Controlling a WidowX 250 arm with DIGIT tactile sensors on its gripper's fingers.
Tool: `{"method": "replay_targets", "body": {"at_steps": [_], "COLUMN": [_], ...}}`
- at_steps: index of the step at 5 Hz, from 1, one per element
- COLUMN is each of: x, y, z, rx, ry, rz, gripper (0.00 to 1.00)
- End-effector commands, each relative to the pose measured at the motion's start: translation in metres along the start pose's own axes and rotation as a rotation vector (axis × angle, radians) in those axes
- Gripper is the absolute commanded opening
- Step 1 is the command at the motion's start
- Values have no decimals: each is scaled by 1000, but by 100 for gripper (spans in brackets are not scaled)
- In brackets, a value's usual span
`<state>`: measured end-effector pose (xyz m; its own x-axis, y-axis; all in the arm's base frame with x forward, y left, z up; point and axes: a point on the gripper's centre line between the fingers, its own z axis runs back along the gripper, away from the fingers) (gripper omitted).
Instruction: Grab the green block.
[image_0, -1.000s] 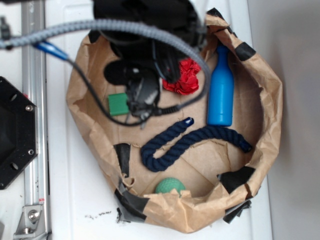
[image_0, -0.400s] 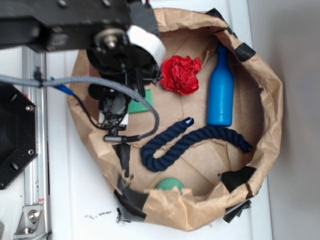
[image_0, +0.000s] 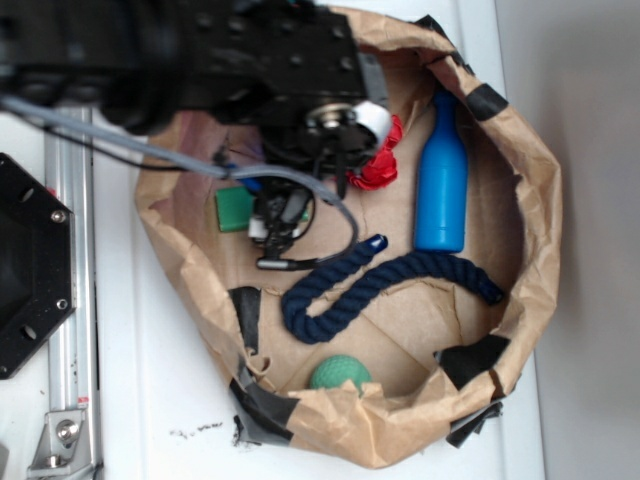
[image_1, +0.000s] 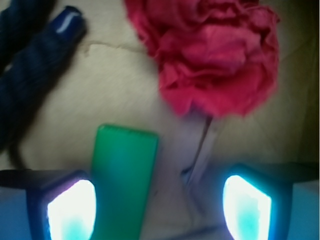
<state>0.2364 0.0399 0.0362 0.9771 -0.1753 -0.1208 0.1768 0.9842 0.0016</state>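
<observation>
The green block (image_1: 122, 180) is a flat green slab lying on the brown paper. In the wrist view it sits between my fingers, right beside the left fingertip (image_1: 70, 212) and well apart from the right one. My gripper (image_1: 159, 210) is open and holds nothing. In the exterior view the block (image_0: 233, 209) shows at the left of the paper bag, partly hidden by my gripper (image_0: 280, 222) and the black arm above it.
A red flower (image_1: 210, 55) lies just ahead of the block, to its right in the exterior view (image_0: 380, 165). A dark blue rope (image_0: 380, 280), a blue bottle (image_0: 441, 180) and a small green ball (image_0: 338, 372) lie inside the brown paper bag (image_0: 540, 200).
The arm has swung to the right and now covers most of the red flower. The green block shows to the left of the gripper again.
</observation>
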Motion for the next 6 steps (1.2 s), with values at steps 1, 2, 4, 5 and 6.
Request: {"method": "replay_targets", "body": {"at_steps": [1, 2, 4, 5, 6], "x": [8, 11, 5, 6, 5], "y": [-6, -16, -33, -33, -31], "z": [-14, -13, -27, -27, -14], "rx": [-49, -163, -142, -122, -116], "ry": [-5, -6, 43, 39, 7], "rz": [28, 114, 69, 64, 62], "gripper": [100, 100, 0, 0, 0]}}
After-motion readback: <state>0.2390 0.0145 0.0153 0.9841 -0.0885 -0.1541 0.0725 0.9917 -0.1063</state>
